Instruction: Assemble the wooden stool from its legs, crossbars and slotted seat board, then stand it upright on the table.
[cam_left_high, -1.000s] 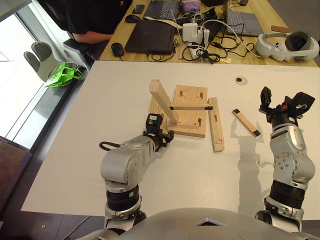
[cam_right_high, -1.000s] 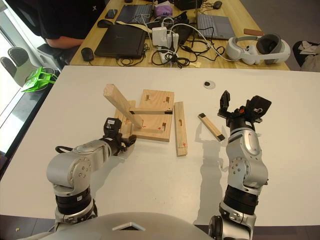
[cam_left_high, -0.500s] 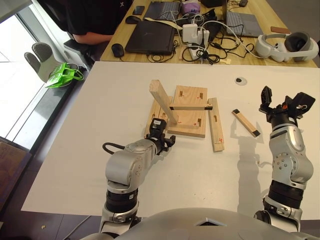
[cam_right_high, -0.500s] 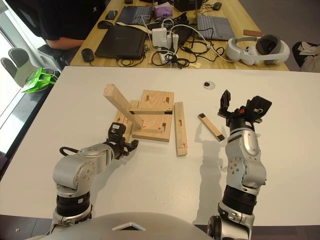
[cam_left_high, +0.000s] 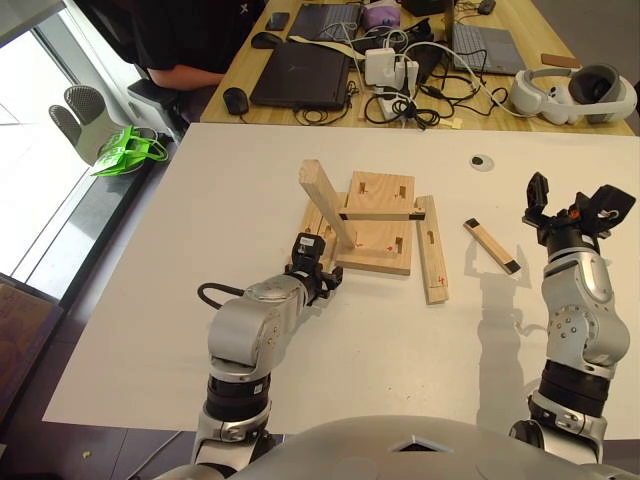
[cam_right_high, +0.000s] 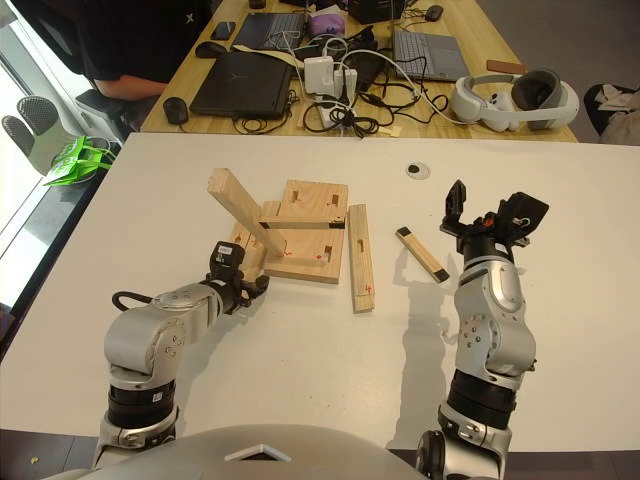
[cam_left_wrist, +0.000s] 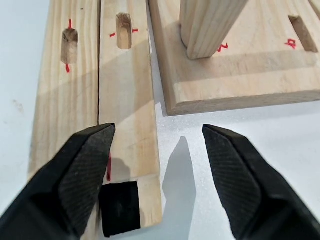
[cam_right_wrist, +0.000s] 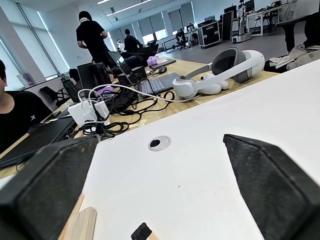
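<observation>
L arm: elbow bent, forearm low over the white table (cam_left_high: 200, 200), pointing away from the robot toward the wood parts. L gripper (cam_left_wrist: 157, 134) is part open w/ nothing between the fingers. 1 finger hangs over the near end of 2 legs (cam_left_wrist: 65, 90) that lie flat side by side; the other is over bare table by the near corner of the seat board (cam_left_high: 385, 250). Can't tell if the fingers touch wood. The inner leg of the pair has a black patch (cam_left_wrist: 119, 207) at its near end, and both show slots w/ red marks.

The seat board lies flat mid-table, slots up, just beside the pair on their R. 1 tilted leg (cam_left_high: 325, 200) stands in the board at its L edge, leaning L and away. A crossbar (cam_left_high: 380, 214) w/ black ends runs from that leg across the board to its R edge.

A 4th leg (cam_left_high: 432, 250) lies flat just beside the board's R edge. A short crossbar (cam_left_high: 490, 245) lies angled farther R, apart from it.

R arm: forearm roughly level, raised above the table at the R. R gripper (cam_left_high: 575, 200) points away from the robot, about level, fingers splayed, holding nothing, near the short crossbar but clear of it.
</observation>
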